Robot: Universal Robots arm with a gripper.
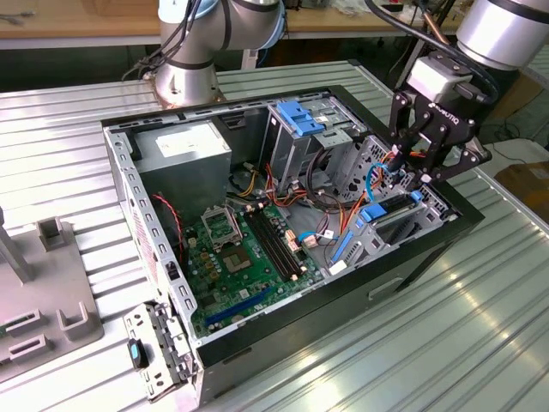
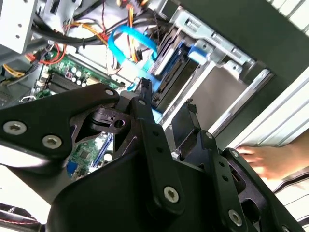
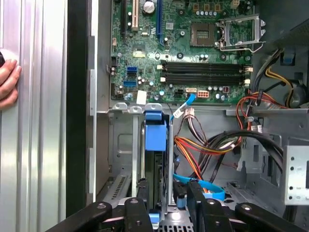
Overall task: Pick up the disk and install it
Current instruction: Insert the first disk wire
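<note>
Now the disk (image 3: 157, 162) stands on its edge inside the metal bay at a corner of the open computer case (image 1: 343, 300), and the jaws are apart close over it, gripping nothing.

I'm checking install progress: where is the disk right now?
The disk sits on edge in the metal drive cage beside the motherboard, at the exterior view's right end of the case, with the tool just above it.
</note>
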